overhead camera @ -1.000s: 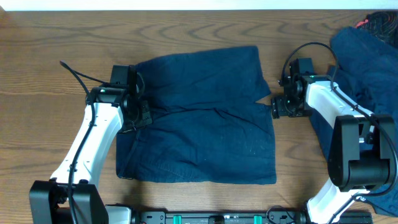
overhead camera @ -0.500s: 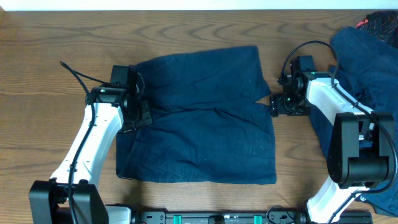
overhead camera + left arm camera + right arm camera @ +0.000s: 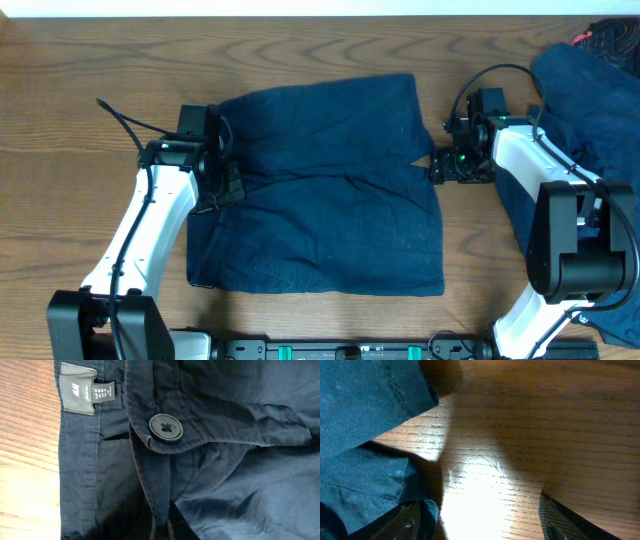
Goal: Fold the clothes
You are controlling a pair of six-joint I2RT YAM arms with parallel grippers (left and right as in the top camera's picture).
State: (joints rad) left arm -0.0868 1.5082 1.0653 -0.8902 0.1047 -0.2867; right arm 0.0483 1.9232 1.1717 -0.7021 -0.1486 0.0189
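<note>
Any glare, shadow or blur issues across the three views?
Right wrist: hot glare patch on the table with shadow around it, shorts slightly soft. Left wrist: button and label sharp, table at left washed out. Overhead: even light, no glare, all in focus.

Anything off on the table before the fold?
Nothing damaged. The shorts lie flat at centre, but a second navy garment sits bunched at the right edge, partly under the right arm.
</note>
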